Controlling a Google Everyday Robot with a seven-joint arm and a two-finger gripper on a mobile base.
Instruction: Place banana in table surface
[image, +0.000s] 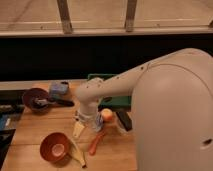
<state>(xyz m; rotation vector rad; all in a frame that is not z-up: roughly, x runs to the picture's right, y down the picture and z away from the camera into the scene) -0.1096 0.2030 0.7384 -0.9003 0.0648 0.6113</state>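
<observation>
The banana (77, 153) is slim and pale yellow. It lies on the light brown wooden table surface (35, 127) at the front, right beside a red-brown bowl (54, 146). My gripper (79, 128) hangs from the white arm's wrist (90, 102), pointing down some way above the table. It sits just behind the banana's far end. I cannot tell whether it touches the banana.
An orange-red stick (96, 143) lies right of the banana. A peach-coloured ball (106, 115) and a black object (124, 120) lie by the green tray (119, 101). A dark bowl (35, 97) with a utensil and a blue object (59, 88) are at the back left.
</observation>
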